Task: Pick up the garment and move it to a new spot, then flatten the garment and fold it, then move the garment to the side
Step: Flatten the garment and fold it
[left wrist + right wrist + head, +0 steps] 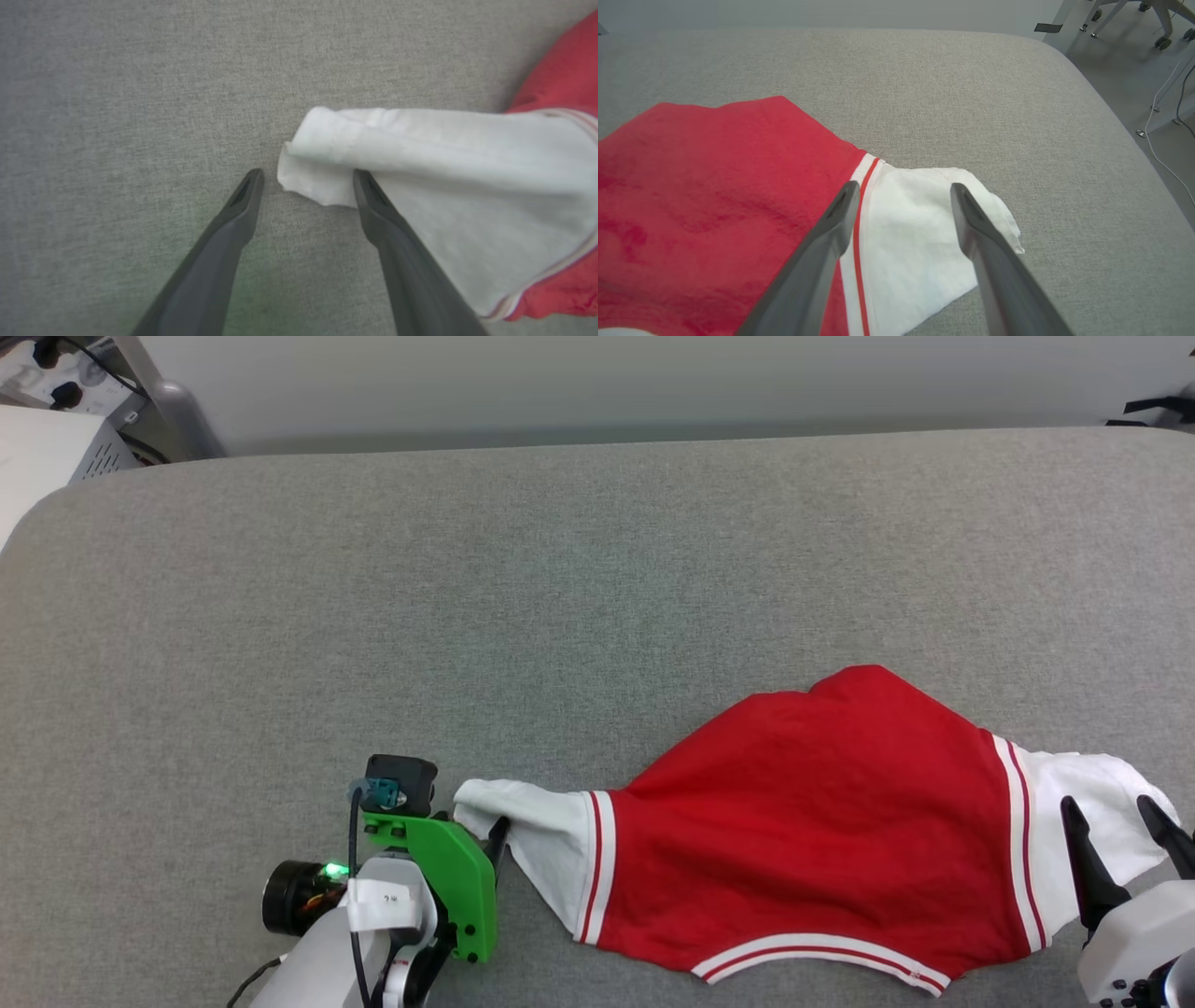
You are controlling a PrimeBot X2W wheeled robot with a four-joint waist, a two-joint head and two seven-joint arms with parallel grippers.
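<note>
Garment (803,821) lies along grey table's (560,569) near edge; far half bare. Left gripper (307,176), right gripper (904,186) at sleeve ends, both spread wide, clamping nothing.

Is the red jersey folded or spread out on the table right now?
Spread out, not folded: the jersey lies stretched across the gray table, white sleeves at opposite ends.
</note>
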